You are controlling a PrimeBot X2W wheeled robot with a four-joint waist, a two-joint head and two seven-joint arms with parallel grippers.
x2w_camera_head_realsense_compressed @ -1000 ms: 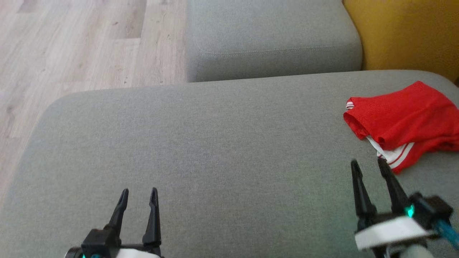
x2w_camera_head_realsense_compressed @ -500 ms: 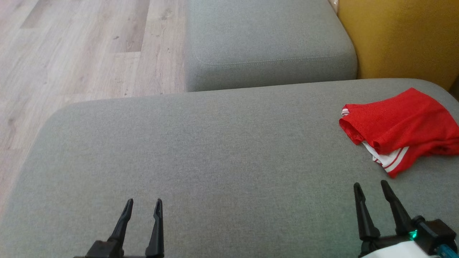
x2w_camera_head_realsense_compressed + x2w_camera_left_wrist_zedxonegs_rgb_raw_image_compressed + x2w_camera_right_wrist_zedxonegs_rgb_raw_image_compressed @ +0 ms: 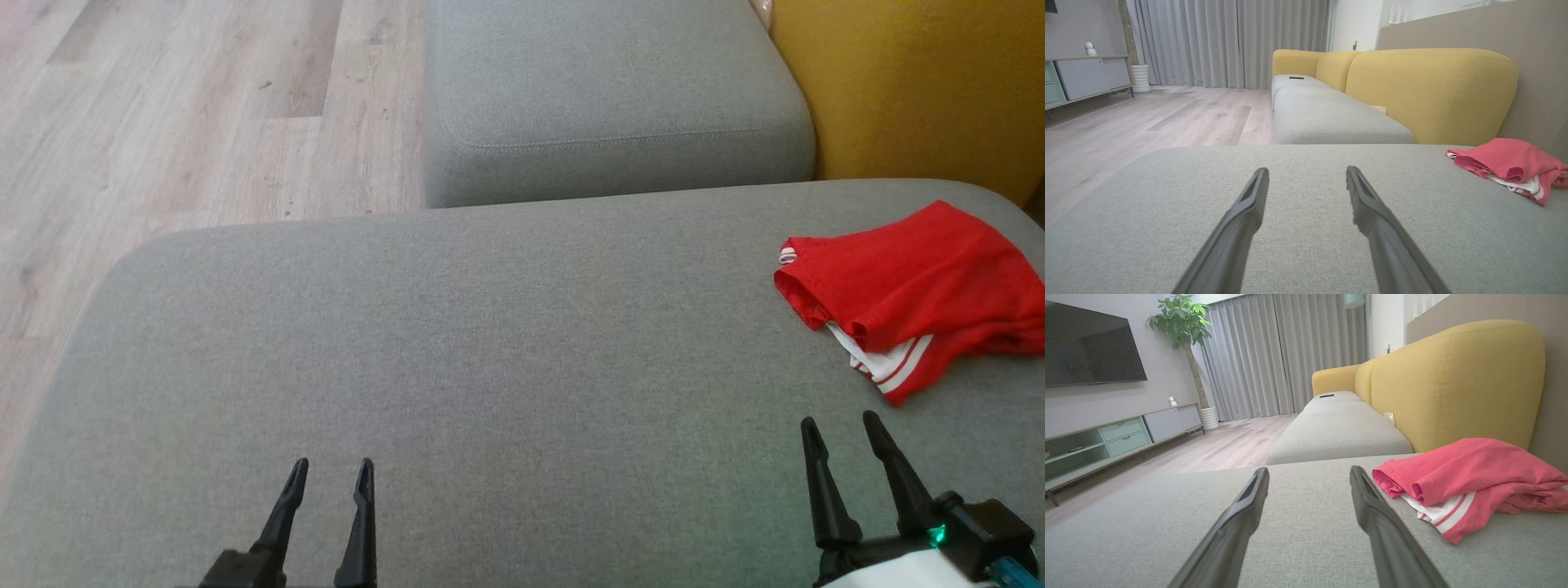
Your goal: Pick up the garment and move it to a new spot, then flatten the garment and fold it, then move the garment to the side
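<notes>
One garment (image 3: 914, 278): red with white stripes at one hem, lying doubled over and somewhat rumpled at the far right of the grey seat cushion (image 3: 490, 367), close under the yellow backrest (image 3: 914, 82).
Contact: nothing touches the garment, and its striped corner points toward the cushion's front.
Right gripper (image 3: 839, 423): fingers spread apart and empty, low over the cushion near its front edge. The striped corner lies a little ahead and to the right.
Left gripper (image 3: 333, 465): fingers likewise spread and empty, over bare fabric at the front left, well apart from the garment.
Cushion: a broad bare stretch lies open between the two grippers and out to the left edge.
Beyond: a second grey cushion (image 3: 612, 82) sits behind, with wooden floor (image 3: 204, 106) to the left.
Step in hand: hard to settle. Both grippers are free and the garment sits off to the side in a loose fold. This reads either as the close, with the garment set aside, or as the start, before the first pick-up.
Next move, if work remains: the right gripper would need to reach forward and to the right, come down on the near striped edge, and pinch through all layers so the fold does not peel open. It would then carry the garment to the bare middle of the cushion.
</notes>
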